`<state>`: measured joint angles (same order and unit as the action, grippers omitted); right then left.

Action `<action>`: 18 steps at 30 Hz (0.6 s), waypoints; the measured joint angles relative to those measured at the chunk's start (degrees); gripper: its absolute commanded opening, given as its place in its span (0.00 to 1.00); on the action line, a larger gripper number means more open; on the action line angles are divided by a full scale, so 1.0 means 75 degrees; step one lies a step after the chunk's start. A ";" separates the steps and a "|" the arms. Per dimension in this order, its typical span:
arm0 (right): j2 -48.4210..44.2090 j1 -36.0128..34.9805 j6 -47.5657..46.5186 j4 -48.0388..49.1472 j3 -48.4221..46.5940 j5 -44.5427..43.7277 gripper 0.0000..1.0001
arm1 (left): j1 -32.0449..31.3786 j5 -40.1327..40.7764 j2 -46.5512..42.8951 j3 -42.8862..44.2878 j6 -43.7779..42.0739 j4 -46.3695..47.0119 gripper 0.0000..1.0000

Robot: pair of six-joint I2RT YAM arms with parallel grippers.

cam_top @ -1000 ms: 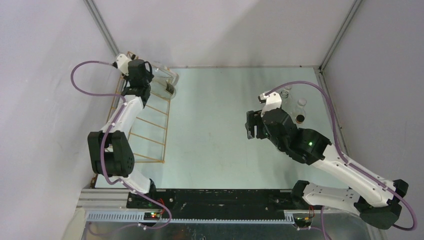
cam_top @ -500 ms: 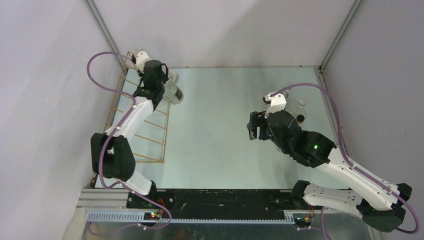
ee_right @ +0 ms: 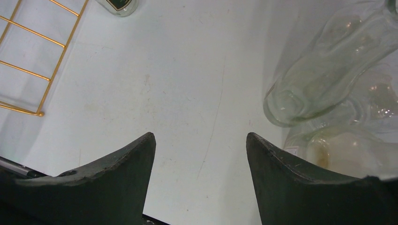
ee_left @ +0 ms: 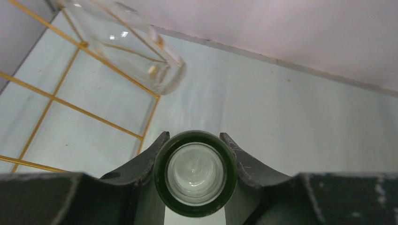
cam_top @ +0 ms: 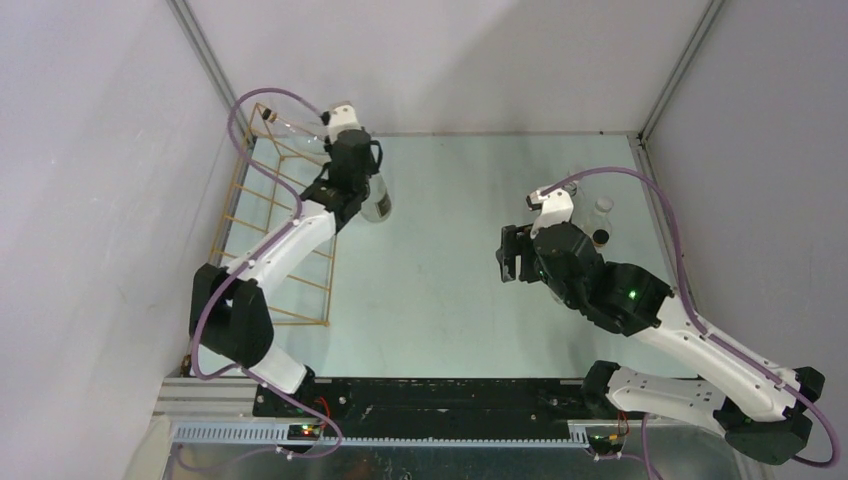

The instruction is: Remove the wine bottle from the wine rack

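The wine bottle (cam_top: pixel 377 200), clear glass with a dark green mouth (ee_left: pixel 195 173), hangs neck-up in my left gripper (cam_top: pixel 360 186), which is shut on its neck. It is over the table just right of the wine rack (cam_top: pixel 283 238), a gold wire frame (ee_left: pixel 56 101) lying along the left wall. In the right wrist view the bottle's base (ee_right: pixel 119 4) shows at the top left, past the rack's corner (ee_right: pixel 40 61). My right gripper (cam_top: pixel 510 255) stands open over bare table at centre right, nothing between its fingers (ee_right: pixel 119 173).
A second clear bottle (ee_left: pixel 126 47) lies on the rack's far end (cam_top: pixel 295 128). Several clear glass bottles (cam_top: pixel 598 218) stand at the back right, close beside the right gripper (ee_right: pixel 324 75). Grey walls close the table in on three sides.
My left arm has swung right from the rack's far end, carrying the bottle off the rack and out over the table. The right arm has barely shifted.
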<state>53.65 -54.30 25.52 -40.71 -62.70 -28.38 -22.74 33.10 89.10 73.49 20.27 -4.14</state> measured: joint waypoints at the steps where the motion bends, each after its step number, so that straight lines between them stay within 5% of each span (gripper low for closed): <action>1: -0.0012 0.0000 -0.0003 -0.0029 0.0003 -0.0020 0.74 | -0.0157 0.0006 -0.0009 0.0000 -0.0093 0.0012 0.00; 18: -0.0752 0.0000 -0.0315 -0.0277 0.0280 -0.0367 0.75 | -0.3383 0.0020 -0.0813 -0.0341 -0.0740 0.0000 0.00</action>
<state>48.01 -54.30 23.16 -42.78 -60.60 -31.14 -48.12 33.26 83.00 70.94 14.72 -4.14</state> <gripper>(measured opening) 0.743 0.416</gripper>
